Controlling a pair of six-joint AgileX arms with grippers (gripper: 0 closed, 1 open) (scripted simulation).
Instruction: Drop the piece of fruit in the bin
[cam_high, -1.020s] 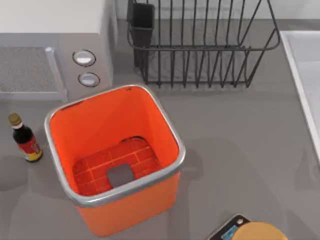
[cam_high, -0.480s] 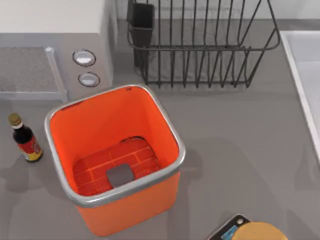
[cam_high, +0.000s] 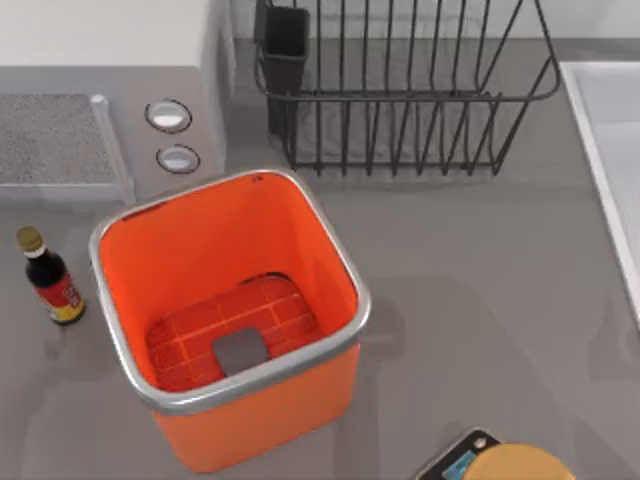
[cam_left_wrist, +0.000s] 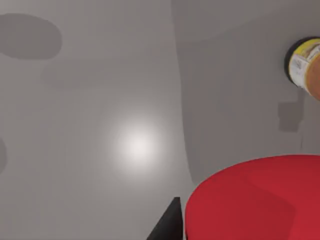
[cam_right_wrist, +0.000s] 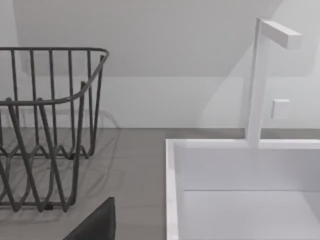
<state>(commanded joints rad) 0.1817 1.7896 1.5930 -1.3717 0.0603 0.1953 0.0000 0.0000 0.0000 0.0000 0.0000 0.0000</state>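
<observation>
Fruit at our left pincer, bin open on the counter

We see the piece of fruit (cam_left_wrist: 255, 200) against a dark finger (cam_left_wrist: 167, 225) of our left pincer, above the grey counter (cam_left_wrist: 100, 100); whether it grips, we cannot tell. The bin (cam_high: 230, 385) stands left of centre.

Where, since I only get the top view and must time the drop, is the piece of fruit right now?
Observer: The left wrist view has the piece of fruit, red and smooth, close up to the camera.
Operator: Is it over the bin yet?
Observer: Behind it that view has bare grey table, and none of the orange bin.
Operator: And the right arm?
Observer: Its wrist view faces the black wire rack and a white sink.
</observation>
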